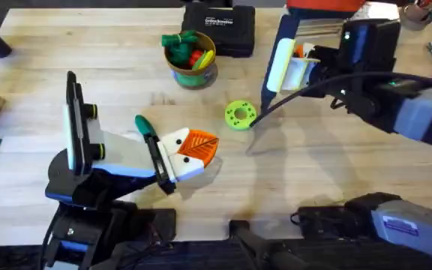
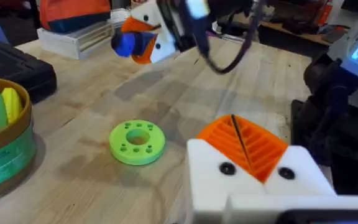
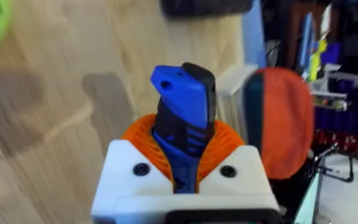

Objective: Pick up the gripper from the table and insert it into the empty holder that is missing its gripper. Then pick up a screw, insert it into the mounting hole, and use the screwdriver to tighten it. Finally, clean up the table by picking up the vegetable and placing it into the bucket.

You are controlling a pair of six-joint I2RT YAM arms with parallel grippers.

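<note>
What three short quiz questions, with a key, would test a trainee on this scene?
1. True or false: the right gripper is shut on the blue screwdriver.
2. Which thing lies on the table near its middle? A. a green disc with holes B. a red cup C. a white plate
3. Fill in: the vegetables are inside the ____.
Key: 1 true; 2 A; 3 bucket.
</note>
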